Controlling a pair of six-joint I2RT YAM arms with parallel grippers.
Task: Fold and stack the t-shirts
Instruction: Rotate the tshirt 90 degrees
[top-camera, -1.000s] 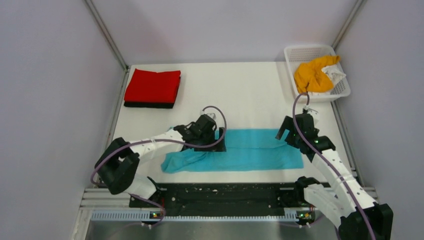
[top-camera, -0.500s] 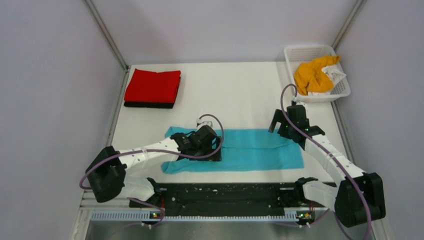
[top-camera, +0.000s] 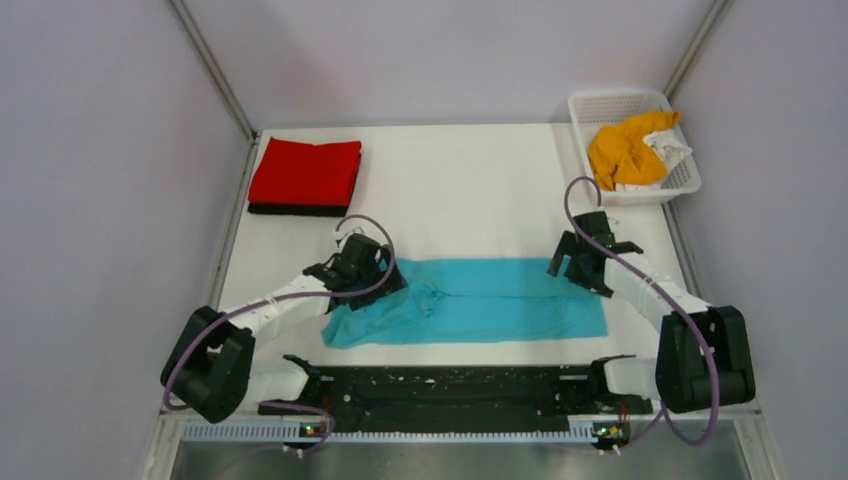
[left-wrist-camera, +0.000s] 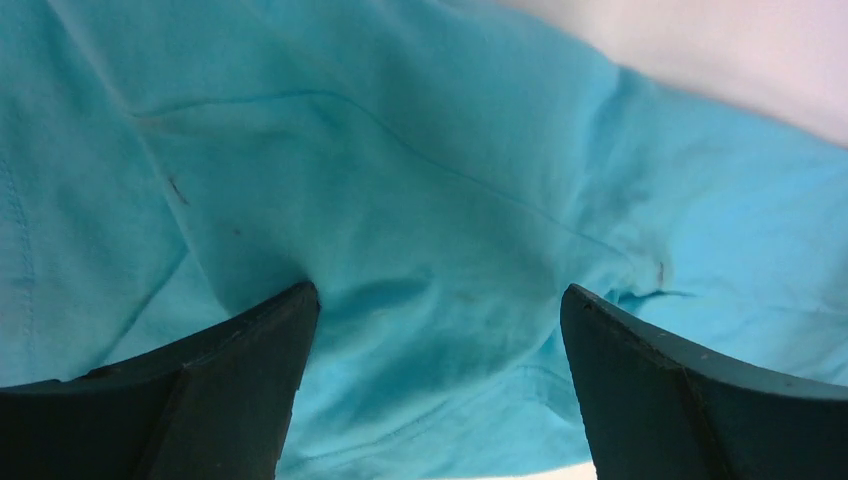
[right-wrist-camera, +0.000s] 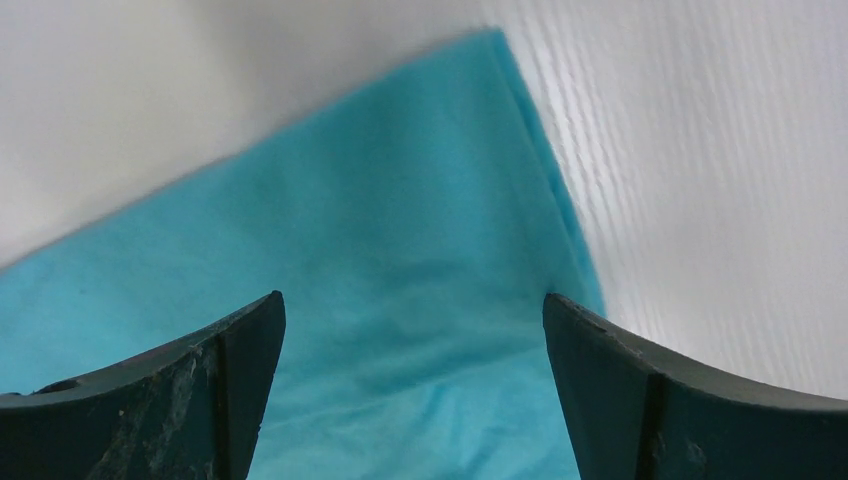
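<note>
1. White desk (top-camera: 480, 190) fills the floor of a pale-walled booth, with both arms bolted at its near edge.
2. A turquoise t-shirt (top-camera: 500, 305) lies on the near half of the desk as a long flat band running left to right. Its right end is smooth and its left end is rumpled.
3. The left arm (top-camera: 275, 305) reaches over that rumpled left end. The left jaws are spread wide and hold nothing. In the wrist view both fingers (left-wrist-camera: 200, 400) sit low over creased turquoise cloth; whether they touch it cannot be told.
4. The right arm (top-camera: 650, 290) reaches to the shirt's far right corner. The right jaws are also spread wide and hold nothing. Between its fingers (right-wrist-camera: 680, 410) the wrist view shows the cloth's straight edge with bare desk beside it.
5. At the far left corner a folded red t-shirt (top-camera: 305, 172) lies squarely on a folded black t-shirt (top-camera: 298, 209) — only the black one's near edge shows.
6. At the far right a white mesh basket (top-camera: 600, 105) holds a crumpled orange t-shirt (top-camera: 620, 150) and a white t-shirt (top-camera: 668, 150) — the orange one drapes over the rim.
</note>
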